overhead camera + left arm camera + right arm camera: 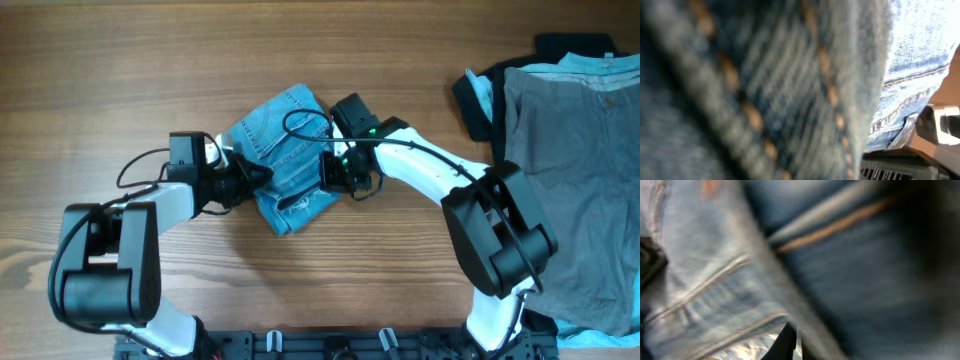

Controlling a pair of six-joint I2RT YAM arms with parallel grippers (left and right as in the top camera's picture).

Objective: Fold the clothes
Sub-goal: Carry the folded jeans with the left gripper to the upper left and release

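Observation:
The light-blue jeans (285, 150) lie as a compact folded bundle at the middle of the wooden table. My left gripper (252, 178) is at the bundle's left edge and looks shut on the denim. My right gripper (335, 172) is at its right edge and also looks shut on the denim. The left wrist view is filled with blurred denim and orange stitching (790, 75), and the fingers are hidden. The right wrist view shows denim folds and seams (865, 280) very close, with one dark fingertip (790, 342) against the fabric.
A pile of grey trousers (575, 150) lies at the right edge on top of a black garment (475, 100). Bare wooden table (120, 60) lies to the left and behind. The arms' black base rail (350, 345) runs along the front edge.

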